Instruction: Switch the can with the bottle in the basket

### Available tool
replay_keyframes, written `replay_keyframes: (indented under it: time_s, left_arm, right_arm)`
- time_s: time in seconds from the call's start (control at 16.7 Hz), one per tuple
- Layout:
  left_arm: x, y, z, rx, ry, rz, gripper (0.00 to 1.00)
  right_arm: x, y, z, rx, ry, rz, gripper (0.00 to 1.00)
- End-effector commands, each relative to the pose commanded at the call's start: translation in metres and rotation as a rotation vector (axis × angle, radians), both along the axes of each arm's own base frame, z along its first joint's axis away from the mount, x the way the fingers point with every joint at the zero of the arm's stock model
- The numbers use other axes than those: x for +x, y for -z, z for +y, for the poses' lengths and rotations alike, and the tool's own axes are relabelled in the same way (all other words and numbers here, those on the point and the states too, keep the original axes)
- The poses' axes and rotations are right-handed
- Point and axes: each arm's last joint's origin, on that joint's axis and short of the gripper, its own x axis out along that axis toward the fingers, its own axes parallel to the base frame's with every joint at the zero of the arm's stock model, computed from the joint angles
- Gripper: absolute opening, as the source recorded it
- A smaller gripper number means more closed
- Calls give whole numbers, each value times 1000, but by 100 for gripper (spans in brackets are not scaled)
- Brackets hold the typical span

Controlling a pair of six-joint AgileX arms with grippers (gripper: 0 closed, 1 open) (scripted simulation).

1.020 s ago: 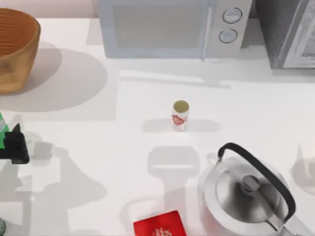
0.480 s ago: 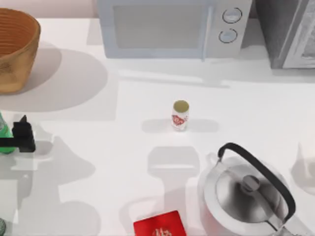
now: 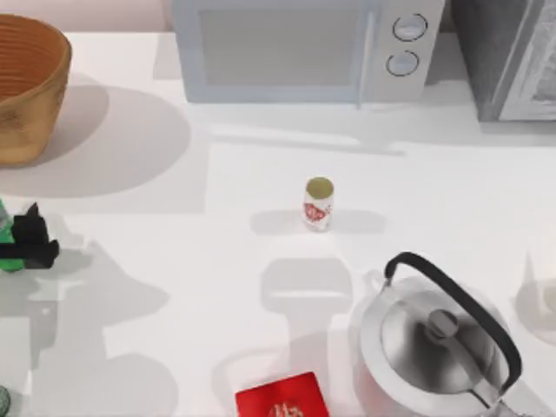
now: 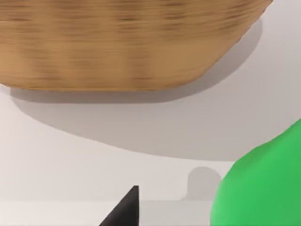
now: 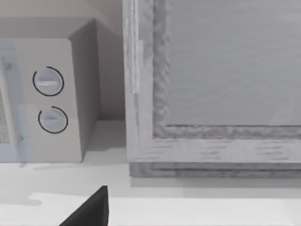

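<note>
White tabletop (image 3: 174,261) with microwave (image 3: 295,48) along the far edge. Left gripper (image 3: 26,246) at the table's left edge, beside the green bottle (image 3: 7,243), in front of and apart from the brown basket (image 3: 30,87) at the far left corner; bottle (image 4: 263,183) and basket wall (image 4: 127,42) seen close in the left wrist view. Can (image 3: 319,204) upright near table centre, kettle (image 3: 439,347) and red box (image 3: 282,398) nearer the front edge; right gripper's finger state cannot be told.

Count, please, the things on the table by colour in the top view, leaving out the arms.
Brown: 1, basket
Green: 2, bottle, thing cut off at the near left corner
White with red print: 1, can
Red: 1, box
Silver: 1, kettle
Grey-white: 2, microwave, cabinet
Total: 8
</note>
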Motion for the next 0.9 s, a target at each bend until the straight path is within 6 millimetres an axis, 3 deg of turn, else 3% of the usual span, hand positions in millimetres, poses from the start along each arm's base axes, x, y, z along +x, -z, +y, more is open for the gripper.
replay_keyframes:
  time_s: [0.48,0.9]
  left_arm:
    - [0,0,0,0,0,0,2]
    - [0,0,0,0,0,0,0]
  right_arm:
    - [0,0,0,0,0,0,100]
    - [0,0,0,0,0,0,100]
